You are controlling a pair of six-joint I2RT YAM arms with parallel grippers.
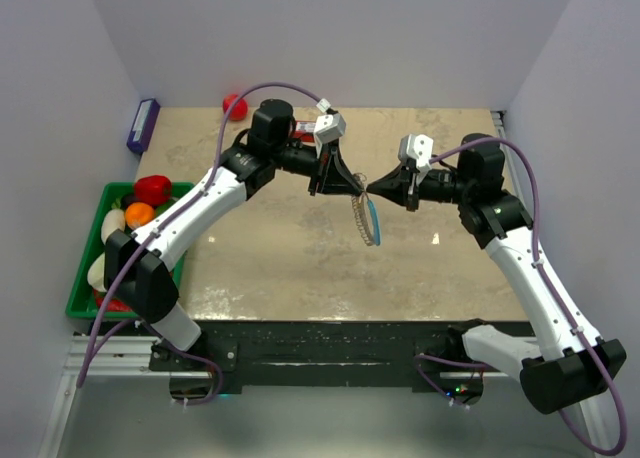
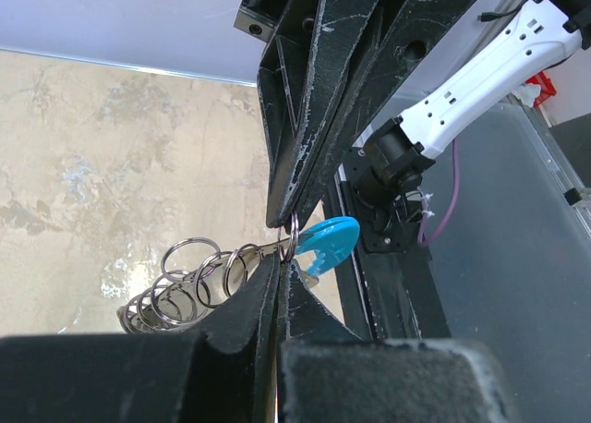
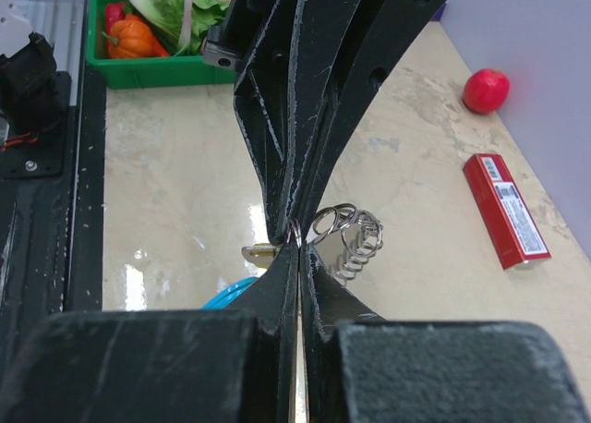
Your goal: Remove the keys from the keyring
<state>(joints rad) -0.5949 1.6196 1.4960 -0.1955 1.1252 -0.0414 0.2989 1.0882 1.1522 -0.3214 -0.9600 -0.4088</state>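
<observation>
top external: left gripper [image 1: 358, 186] and right gripper [image 1: 376, 190] tip to tip, both pinching keyring [image 1: 371, 221]; loop hangs straight down, keys [image 3: 260, 252] just beside right jaws.

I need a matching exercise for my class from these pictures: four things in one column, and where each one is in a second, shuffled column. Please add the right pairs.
Things
1. keyring
2. red ball
3. red box
4. green tray

Places
A. beside the left edge of the table, holding vegetables
B. lying flat on the table top
C. at the table's far edge, near its left corner
D. hanging above the table, pinched by the left gripper and the right gripper

Pairs: 1-D, 2-C, 3-B, 4-A
</observation>
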